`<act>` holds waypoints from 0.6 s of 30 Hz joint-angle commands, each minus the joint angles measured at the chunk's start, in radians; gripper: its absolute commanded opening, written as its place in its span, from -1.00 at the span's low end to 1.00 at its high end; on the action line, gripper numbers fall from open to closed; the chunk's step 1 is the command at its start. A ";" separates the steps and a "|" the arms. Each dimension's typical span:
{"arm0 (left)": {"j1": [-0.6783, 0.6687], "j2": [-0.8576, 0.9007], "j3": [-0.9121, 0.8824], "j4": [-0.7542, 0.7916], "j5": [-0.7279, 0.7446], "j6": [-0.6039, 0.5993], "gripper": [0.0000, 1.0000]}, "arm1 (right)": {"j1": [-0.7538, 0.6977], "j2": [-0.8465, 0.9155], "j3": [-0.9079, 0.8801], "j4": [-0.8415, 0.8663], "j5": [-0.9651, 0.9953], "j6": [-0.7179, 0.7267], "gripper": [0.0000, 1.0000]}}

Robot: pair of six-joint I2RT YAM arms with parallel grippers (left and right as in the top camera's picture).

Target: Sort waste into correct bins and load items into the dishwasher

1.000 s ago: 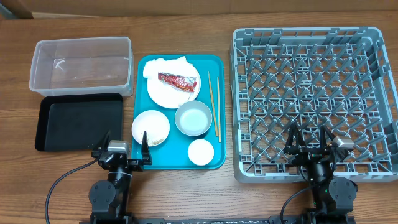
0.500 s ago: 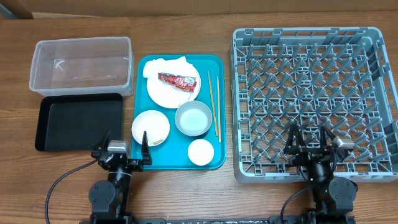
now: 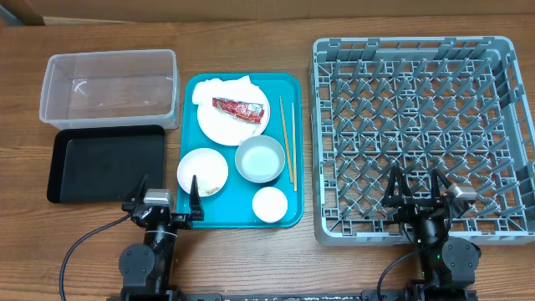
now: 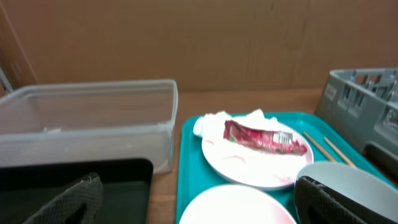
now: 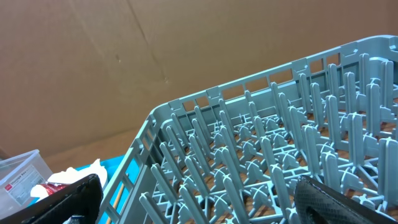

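A white plate (image 3: 232,115) on the teal tray (image 3: 241,213) holds a red wrapper (image 3: 238,108) and a crumpled white napkin (image 3: 219,86). They also show in the left wrist view: wrapper (image 4: 264,137), napkin (image 4: 214,120). In front stand a white bowl with rice grains (image 3: 202,172), a pale grey bowl (image 3: 260,159) and a small white cup (image 3: 270,204). Two chopsticks (image 3: 287,140) lie along the tray's right side. The clear tub (image 3: 109,87) and black tray (image 3: 104,163) sit at left. The grey dish rack (image 3: 422,138) is at right. My left gripper (image 3: 166,197) and right gripper (image 3: 418,191) are open and empty.
The table is brown wood, with a brown cardboard wall behind it (image 4: 217,43). The left gripper hangs over the black tray's right end and the teal tray's front left corner. The right gripper hangs over the rack's front edge (image 5: 205,186).
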 commanded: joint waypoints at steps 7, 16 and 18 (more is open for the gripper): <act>-0.009 -0.010 0.013 0.109 0.074 -0.008 1.00 | -0.005 -0.008 0.037 0.108 -0.041 -0.096 1.00; -0.009 0.061 0.155 0.095 0.084 -0.017 1.00 | -0.005 0.022 0.194 0.030 -0.040 -0.166 1.00; -0.009 0.143 0.211 0.095 0.085 -0.017 1.00 | -0.005 0.066 0.237 0.006 -0.049 -0.204 1.00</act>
